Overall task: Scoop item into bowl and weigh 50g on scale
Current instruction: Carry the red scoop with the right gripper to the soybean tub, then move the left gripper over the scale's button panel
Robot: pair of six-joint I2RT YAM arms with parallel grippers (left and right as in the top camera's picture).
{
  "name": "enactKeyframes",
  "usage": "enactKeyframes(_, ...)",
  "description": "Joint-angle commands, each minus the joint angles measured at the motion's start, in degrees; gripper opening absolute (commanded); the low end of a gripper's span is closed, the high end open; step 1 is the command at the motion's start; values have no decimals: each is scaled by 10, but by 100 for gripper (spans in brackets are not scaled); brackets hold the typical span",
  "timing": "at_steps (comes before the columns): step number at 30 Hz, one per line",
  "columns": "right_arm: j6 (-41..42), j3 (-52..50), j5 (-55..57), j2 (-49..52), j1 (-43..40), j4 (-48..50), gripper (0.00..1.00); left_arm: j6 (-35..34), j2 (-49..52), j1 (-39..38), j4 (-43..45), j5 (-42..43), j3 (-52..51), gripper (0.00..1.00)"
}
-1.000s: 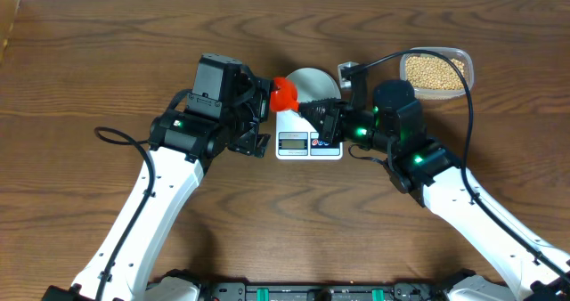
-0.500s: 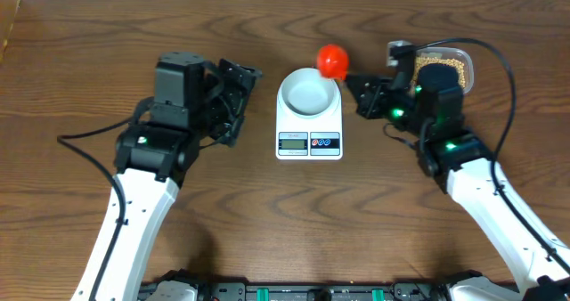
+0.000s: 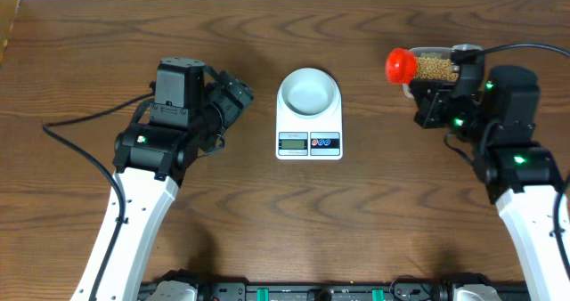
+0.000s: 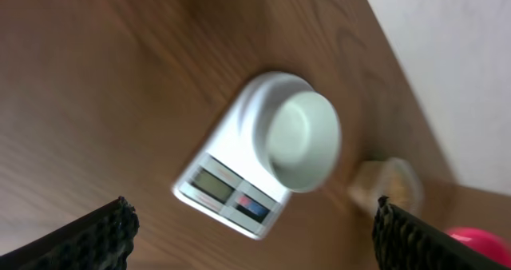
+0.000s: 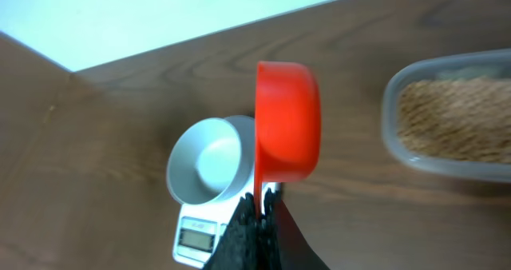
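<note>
The white scale [image 3: 309,139] stands mid-table with the empty pale bowl [image 3: 308,91] on it; both show in the left wrist view [image 4: 231,186] [image 4: 302,140] and in the right wrist view [image 5: 196,236] [image 5: 206,160]. The tan beans [image 3: 435,67] fill a clear tub [image 5: 447,114] at the back right. My right gripper [image 3: 426,96] is shut on the handle of a red scoop [image 3: 401,65], held beside the tub's left end; in the right wrist view the scoop [image 5: 287,130] is on edge. My left gripper [image 3: 233,101] is open and empty, left of the scale.
The table's far edge meets a pale wall [image 5: 160,14]. A black cable [image 3: 80,127] loops above the wood by the left arm. The tub sits near the table's back edge.
My right gripper has carried the red scoop from beside the bowl rightward to the tub's left end. My left gripper has stayed left of the scale, shifting slightly.
</note>
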Motion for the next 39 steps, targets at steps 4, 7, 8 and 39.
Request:
enactKeyframes(4,-71,32,73,-46,-17,-47,2,245,8,2,-10,-74,10,96)
enactKeyframes(7,-71,32,73,-51,-17,-50,2,245,8,2,-9,-74,10,96)
enactKeyframes(8,-71,32,73,-51,-17,-52,2,245,8,2,-10,-74,10,96)
enactKeyframes(39,-66,32,70,-51,-16,-73,1,475,61,-115,25,-63,10,7)
